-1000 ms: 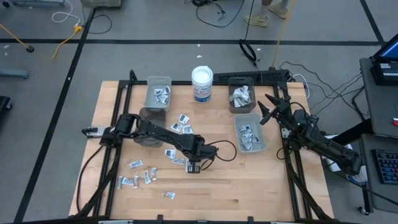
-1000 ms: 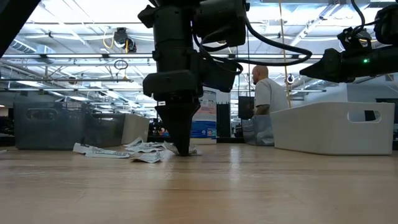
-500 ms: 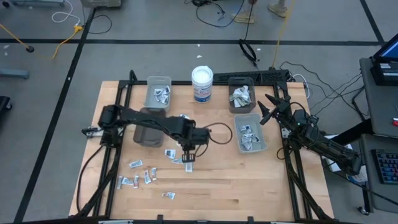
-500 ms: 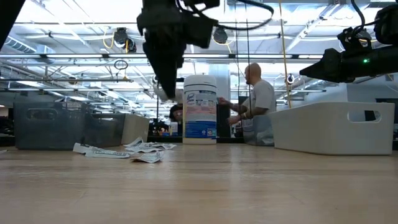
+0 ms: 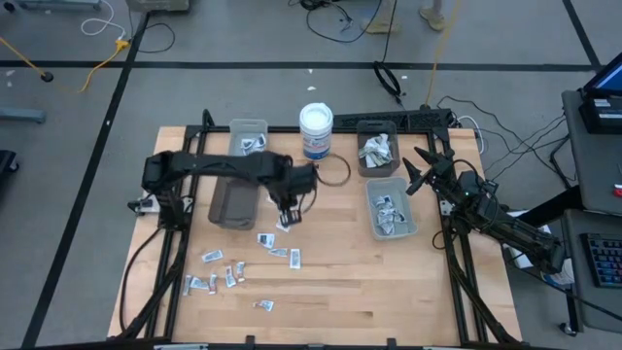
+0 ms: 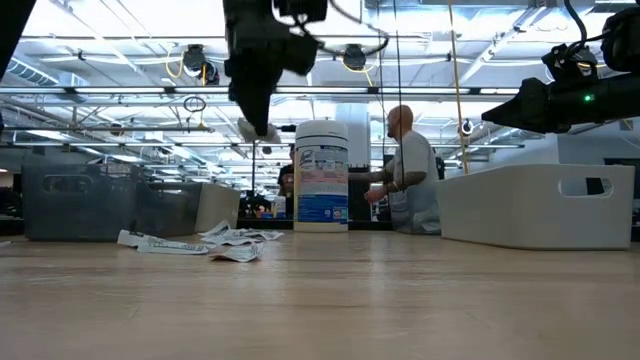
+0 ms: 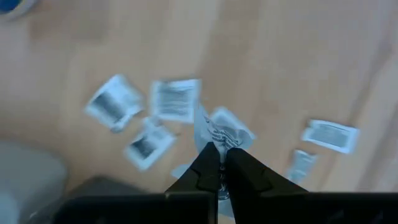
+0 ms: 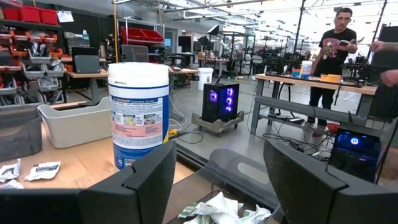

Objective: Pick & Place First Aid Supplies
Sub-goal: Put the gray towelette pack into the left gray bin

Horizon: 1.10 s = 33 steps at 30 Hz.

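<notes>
Sorting partly done: 1 packet lifted, many left on the table.

The left gripper (image 7: 222,163), clenched on a small white printed packet (image 7: 225,132), hangs above mid-table near the dark grey bin (image 5: 233,199). Scattered white packets (image 5: 222,275) lie loose nearer; 3 bins already hold some. The white round tub with blue label (image 5: 316,131) stands far centre. The right gripper (image 5: 424,171) waits, released, at right.

Print on the white tub's label (image 8: 138,121) seems too small to read.
</notes>
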### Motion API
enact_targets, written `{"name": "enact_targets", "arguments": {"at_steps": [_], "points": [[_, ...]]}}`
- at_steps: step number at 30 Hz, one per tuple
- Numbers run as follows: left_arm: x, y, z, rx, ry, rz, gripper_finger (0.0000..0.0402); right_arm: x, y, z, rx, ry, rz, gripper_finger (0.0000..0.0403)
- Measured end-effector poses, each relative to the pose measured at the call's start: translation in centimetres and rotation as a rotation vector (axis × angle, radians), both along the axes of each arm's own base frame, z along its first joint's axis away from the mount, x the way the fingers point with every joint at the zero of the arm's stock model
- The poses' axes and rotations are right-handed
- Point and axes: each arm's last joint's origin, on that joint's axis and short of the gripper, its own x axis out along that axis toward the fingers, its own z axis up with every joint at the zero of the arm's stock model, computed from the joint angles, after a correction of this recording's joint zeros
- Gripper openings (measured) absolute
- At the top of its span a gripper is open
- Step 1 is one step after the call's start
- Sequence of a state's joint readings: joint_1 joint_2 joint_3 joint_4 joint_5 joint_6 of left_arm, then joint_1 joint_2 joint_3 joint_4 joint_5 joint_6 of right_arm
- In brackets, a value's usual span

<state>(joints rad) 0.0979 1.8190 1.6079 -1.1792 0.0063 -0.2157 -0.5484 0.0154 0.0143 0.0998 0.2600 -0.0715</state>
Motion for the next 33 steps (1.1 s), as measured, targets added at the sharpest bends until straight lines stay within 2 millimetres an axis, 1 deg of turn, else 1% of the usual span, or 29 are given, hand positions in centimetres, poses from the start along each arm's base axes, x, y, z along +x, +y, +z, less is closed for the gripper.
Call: {"name": "enact_targets", "arguments": {"at_steps": [3,8,14,17,20,27,30,33], "points": [[-0.8,2.7,0.5,0.001,0.001,0.096,0.0007,0.0,0.0,0.0,0.0,0.0,0.0,0.0238],[-2.7,7.0,1.1,-0.009,0.02,0.24,0.0016,0.0,0.0,0.0,0.0,0.0,0.0,0.0238],[-5.9,11.7,1.8,-0.029,0.066,0.379,0.0008,0.0,0.0,0.0,0.0,0.0,0.0,0.0238],[-7.5,13.8,2.0,-0.038,0.079,0.454,0.0014,0.0,0.0,0.0,0.0,0.0,0.0,0.0238],[-8.9,15.8,2.0,-0.044,0.087,0.514,0.0008,0.0,0.0,0.0,0.0,0.0,0.0,0.0238],[-11.9,19.7,2.0,-0.036,0.07,0.624,0.0012,0.0,0.0,0.0,0.0,0.0,0.0,0.0238],[-12.9,20.7,2.0,-0.032,0.063,0.664,0.0007,0.0,0.0,0.0,0.0,0.0,0.0,0.0238],[-13.6,21.4,2.0,-0.01,0.075,0.693,0.0012,0.0,0.0,0.0,0.0,0.0,0.0,0.0238]]}}
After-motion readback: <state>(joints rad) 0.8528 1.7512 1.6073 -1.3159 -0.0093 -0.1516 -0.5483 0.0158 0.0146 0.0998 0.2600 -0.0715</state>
